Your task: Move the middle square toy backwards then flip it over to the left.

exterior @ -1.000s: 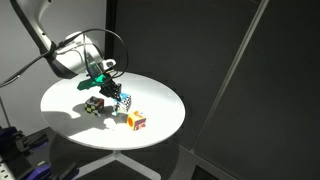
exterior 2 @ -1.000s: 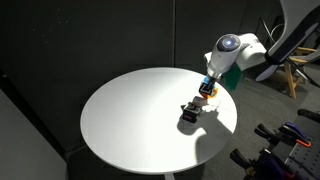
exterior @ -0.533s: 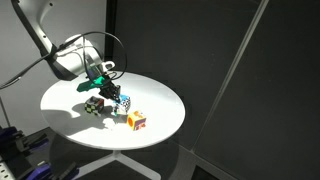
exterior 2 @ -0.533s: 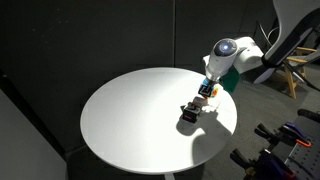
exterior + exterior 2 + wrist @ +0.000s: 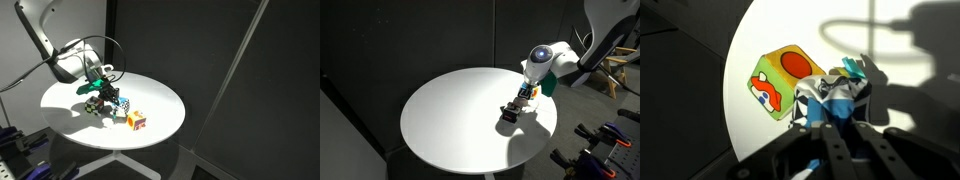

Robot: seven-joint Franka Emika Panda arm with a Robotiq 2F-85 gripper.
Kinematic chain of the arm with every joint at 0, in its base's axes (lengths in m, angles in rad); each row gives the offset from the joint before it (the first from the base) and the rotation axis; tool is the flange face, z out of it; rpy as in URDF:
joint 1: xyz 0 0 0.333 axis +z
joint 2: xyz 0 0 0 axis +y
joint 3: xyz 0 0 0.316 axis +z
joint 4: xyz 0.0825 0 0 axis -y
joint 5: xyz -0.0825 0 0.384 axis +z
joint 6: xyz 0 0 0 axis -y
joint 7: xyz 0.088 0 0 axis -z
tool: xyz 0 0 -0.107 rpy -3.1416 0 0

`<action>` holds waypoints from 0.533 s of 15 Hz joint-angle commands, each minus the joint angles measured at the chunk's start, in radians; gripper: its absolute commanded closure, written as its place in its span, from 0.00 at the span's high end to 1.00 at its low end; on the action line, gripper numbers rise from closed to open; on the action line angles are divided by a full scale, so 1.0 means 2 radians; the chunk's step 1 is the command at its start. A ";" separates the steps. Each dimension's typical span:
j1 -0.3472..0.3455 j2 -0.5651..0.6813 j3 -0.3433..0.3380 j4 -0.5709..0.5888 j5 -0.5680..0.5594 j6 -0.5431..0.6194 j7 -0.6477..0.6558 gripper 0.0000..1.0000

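Closely framed, claw (image 5: 108, 92) holding middle square toy (image 5: 830, 100), green cube (image 5: 94, 105) only in an exterior view

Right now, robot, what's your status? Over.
Jaws shut on the blue-and-white cube. Dark green cube and orange cube flank it, close by.

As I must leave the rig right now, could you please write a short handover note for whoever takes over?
Gripper: low over the white table, fingers shut on the middle square toy.
Things: the toy hangs from the gripper just over the table, between the dark green cube and the orange cube.
Done: the approach to the toy.
Left, by the look of it: lower the toy to the table, then let go of it.
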 commanded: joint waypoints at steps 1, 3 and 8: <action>0.012 0.012 -0.010 0.011 -0.016 -0.006 0.022 0.05; 0.014 0.014 -0.011 0.011 -0.016 -0.005 0.024 0.05; 0.019 0.016 -0.015 0.012 -0.018 -0.004 0.027 0.09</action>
